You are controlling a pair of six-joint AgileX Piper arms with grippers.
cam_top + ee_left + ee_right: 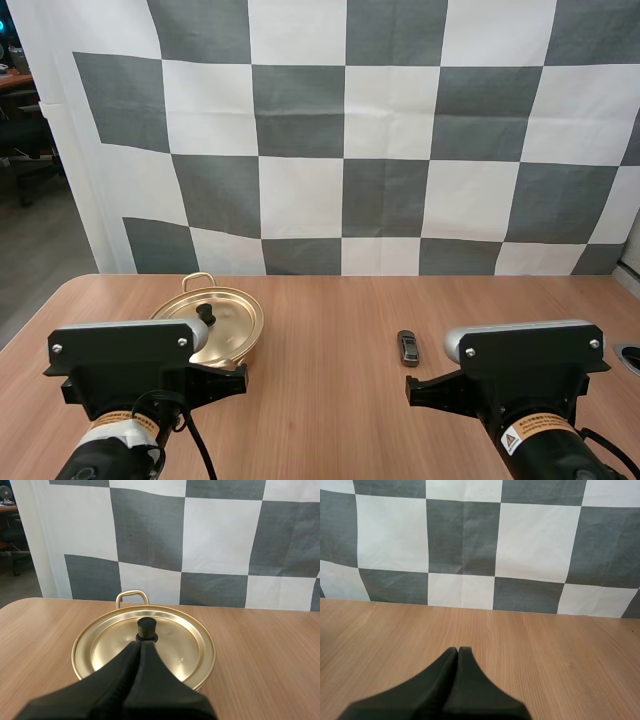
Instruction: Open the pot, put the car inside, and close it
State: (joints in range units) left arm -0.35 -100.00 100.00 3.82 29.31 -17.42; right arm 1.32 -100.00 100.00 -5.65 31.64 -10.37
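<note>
Step one is pending: lid (167, 652) is sitting on the pot (250, 335), nothing opened yet. Left gripper (141, 643) is pointing at the knob (146, 626), which is sitting just at its 12 o'clock. Its fingers are pressed together, so you're needing to spread them before pinching the knob. Right gripper (458, 650) is hovering over bare table (560, 650), fingers together too. Car (408, 348) is lying at the pot's 3 o'clock, well apart. Nothing seems to be blocking either path.

Round golden metal pot (252, 322) sits lower left, flat golden lid (228, 325) on it; small dark toy car (408, 348) lies right, well apart, both on the wooden table (330, 410).
</note>
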